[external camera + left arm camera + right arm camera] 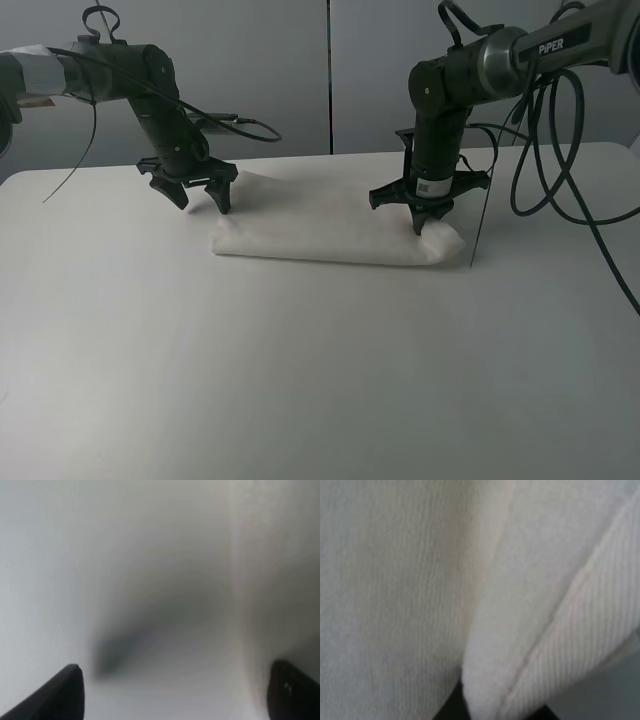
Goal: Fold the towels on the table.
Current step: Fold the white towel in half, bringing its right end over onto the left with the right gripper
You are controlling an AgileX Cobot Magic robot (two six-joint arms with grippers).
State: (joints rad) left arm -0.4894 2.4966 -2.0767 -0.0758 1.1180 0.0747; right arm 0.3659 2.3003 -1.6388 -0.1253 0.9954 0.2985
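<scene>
Bare worktop (300, 400) fills the foreground; the towel (330, 240) lies folded at its middle. The right pincer (420, 224) nips the towel's right end, and the left pincer (203, 205) gapes empty. A shallow nip could slip and undo the fold.

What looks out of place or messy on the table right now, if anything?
Nothing spilled or damaged. The towel lies folded in a long strip on the table, only slightly uneven: its right end is humped up where the right gripper pinches it. The left gripper hovers open over the left end.
</scene>
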